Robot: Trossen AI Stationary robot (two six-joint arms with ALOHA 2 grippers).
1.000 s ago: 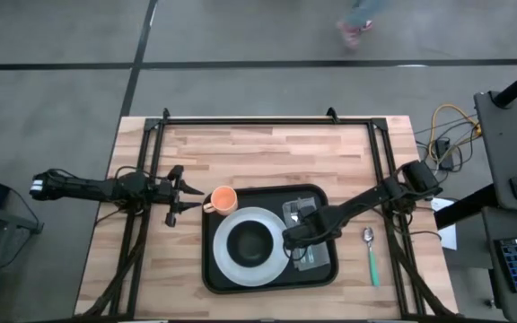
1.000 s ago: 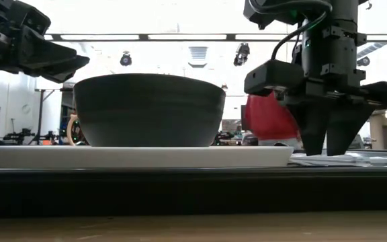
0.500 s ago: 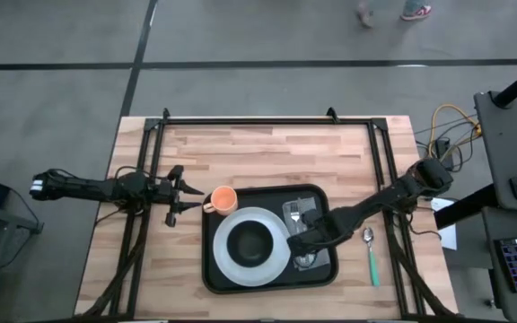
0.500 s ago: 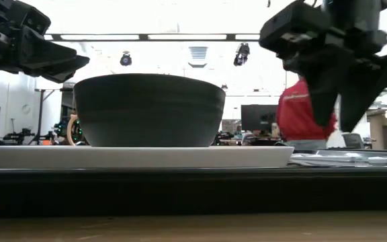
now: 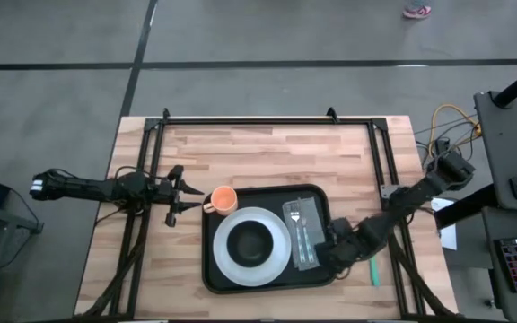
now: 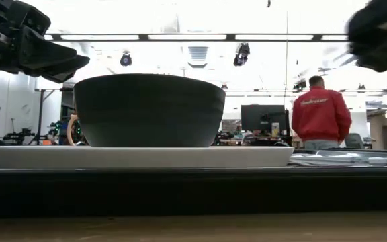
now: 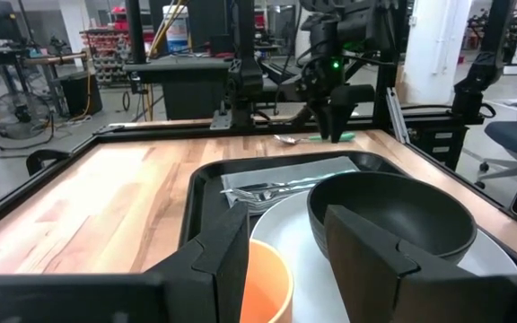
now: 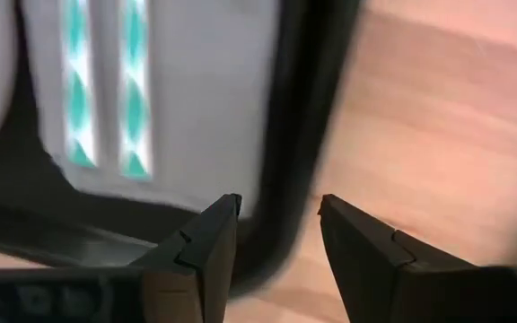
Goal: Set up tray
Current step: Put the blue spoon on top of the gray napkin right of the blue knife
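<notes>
Wooden table [image 5: 267,157]: right gripper [image 5: 337,254] parted over tray [image 5: 317,274] rim; left gripper [image 5: 176,195] parted; red jacket reads "Budweiser".

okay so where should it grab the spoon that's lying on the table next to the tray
Probably the green handle of the spoon, taken from straight above, with the fingers across its width. It lies flat on the wood right of the tray, bowl pointing away from the table's front edge. The right gripper is open beside it.
</notes>
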